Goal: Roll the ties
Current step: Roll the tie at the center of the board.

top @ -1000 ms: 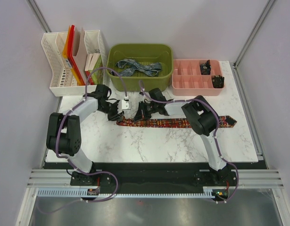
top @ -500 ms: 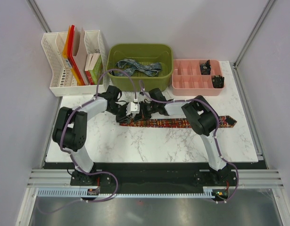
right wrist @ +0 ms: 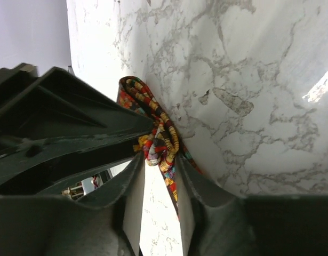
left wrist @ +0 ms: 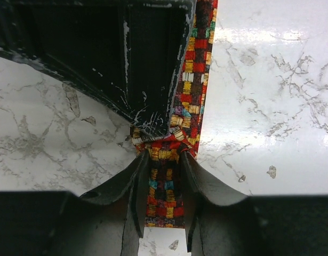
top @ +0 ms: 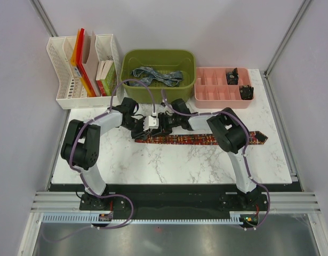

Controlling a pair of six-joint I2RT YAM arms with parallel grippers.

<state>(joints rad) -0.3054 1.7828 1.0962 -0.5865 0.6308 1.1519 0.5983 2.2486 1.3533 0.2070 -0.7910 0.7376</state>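
Red patterned tie (top: 206, 140) — lies flat along the marble table (top: 180, 165), with its folded narrow end between both sets of jaws. Left gripper (left wrist: 164, 160): jaws partly closed, fingers (left wrist: 126, 181) pressed against the strip's two edges and holding it. The rest of the strip runs on beyond the tips. Right gripper (right wrist: 159, 160): jaws a little apart, the bunched fold sitting at their tips — not clamped. Blue-grey tie (top: 156, 76) lies well beyond both jaws, in the green bin (top: 158, 53).
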